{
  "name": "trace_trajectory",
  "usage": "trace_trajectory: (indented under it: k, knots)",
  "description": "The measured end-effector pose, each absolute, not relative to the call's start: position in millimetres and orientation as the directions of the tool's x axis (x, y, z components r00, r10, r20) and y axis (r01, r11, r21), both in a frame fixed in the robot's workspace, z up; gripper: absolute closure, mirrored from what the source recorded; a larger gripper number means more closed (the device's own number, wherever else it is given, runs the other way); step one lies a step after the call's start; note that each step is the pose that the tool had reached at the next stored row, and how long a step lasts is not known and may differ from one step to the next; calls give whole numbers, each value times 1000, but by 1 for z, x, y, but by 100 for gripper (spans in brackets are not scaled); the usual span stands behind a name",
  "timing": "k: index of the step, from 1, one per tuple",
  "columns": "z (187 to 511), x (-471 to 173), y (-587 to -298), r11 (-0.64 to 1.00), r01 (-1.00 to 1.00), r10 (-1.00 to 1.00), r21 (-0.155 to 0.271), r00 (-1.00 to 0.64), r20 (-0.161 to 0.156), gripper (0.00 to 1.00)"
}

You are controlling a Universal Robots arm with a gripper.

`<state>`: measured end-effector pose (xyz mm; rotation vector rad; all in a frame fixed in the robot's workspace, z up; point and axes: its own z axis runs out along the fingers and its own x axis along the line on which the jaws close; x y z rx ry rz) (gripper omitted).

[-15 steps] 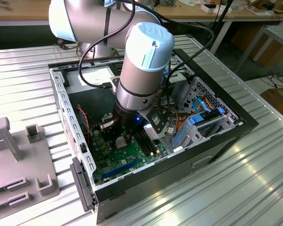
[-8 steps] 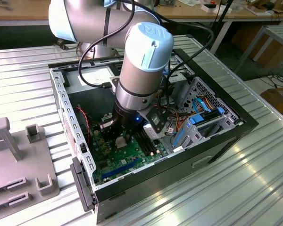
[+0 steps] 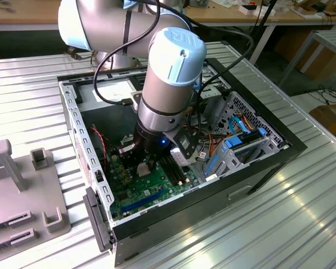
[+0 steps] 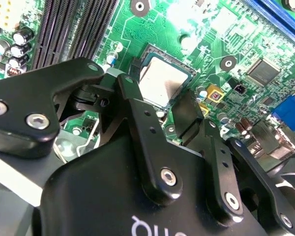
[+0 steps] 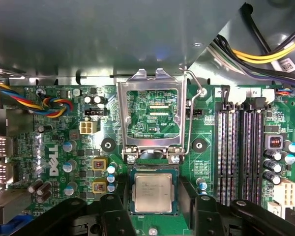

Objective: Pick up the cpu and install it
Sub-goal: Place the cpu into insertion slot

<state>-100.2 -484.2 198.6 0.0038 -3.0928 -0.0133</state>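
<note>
The cpu [image 5: 152, 192], a small square chip with a silver-grey top, lies flat in the socket on the green motherboard [image 5: 54, 147]; it also shows in the second wrist view as the cpu [image 4: 163, 81]. My gripper [image 5: 153, 191] hangs low over it, inside the open computer case [image 3: 257, 168]. Its black fingers [image 5: 119, 196] stand on either side of the socket, a little apart from the chip's edges, so the gripper [image 4: 160, 93] is open. The socket's metal load frame [image 5: 150, 115] is swung up and open, and its lever [image 5: 189, 113] is raised beside it.
Black memory slots [image 5: 241, 152] run beside the socket. Coloured cables [image 5: 49, 104] and yellow and black wires [image 5: 265, 49] lie near the case walls. A drive cage with blue parts [image 3: 241, 140] fills the case's right in the exterior view. A grey fixture tray [image 3: 22, 196] sits outside the case.
</note>
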Motion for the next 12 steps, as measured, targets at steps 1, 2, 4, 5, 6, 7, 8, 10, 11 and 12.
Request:
trace_trajectory:
  k: [1,2,4,5,6,7,8,10,11,12]
  knots:
    - [201,-100,-484,1000,-2,-3,8,-999,51,46]
    - [204,-100,-484,1000,-2,-3,8,-999,51,46]
    - [207,-100,-484,1000,-2,-3,8,-999,52,46]
    - [208,-100,-484,1000,-2,-3,8,-999,52,46]
    - [210,-100,-484,1000,-2,-3,8,-999,52,46]
    - [211,-100,-484,1000,-2,-3,8,-999,52,46]
    - [213,-100,-484,1000,-2,-3,8,-999,52,46]
    - [218,-100,-484,1000,-2,-3,8,-999,52,46]
    - [221,-100,-484,1000,-2,-3,8,-999,53,46]
    - [223,-100,-484,1000,-2,-3,8,-999,53,48]
